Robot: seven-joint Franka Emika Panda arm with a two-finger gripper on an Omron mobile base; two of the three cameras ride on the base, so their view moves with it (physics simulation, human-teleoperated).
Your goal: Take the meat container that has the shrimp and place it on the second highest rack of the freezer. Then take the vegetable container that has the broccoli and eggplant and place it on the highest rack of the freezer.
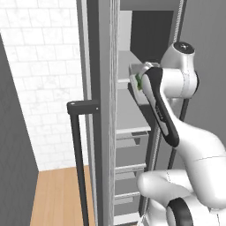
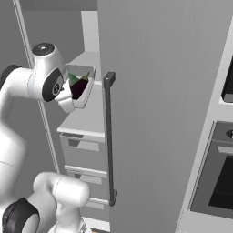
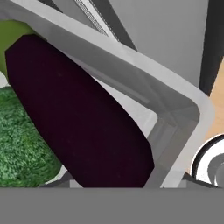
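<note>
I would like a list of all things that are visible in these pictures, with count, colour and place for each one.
freezer: one, grey, door open, fills the middle of both base views
door handles: two, black vertical bars, one on the freezer door left of the opening, one on the panel right of it
shelves: at least two, light grey, inside the freezer, one below the raised container, one higher, behind it
drawers: several, grey, stacked under the lower shelf
container: one, pale grey tray, tilted, held up at the freezer opening
eggplant: one, dark purple, lying in the container
broccoli: one, green, in the container beside the eggplant
oven: one, black front, right of the freezer
wall: white tiles, left of the freezer
floor: wooden, light brown
arm: one, white with dark joints, reaching to the container
</note>
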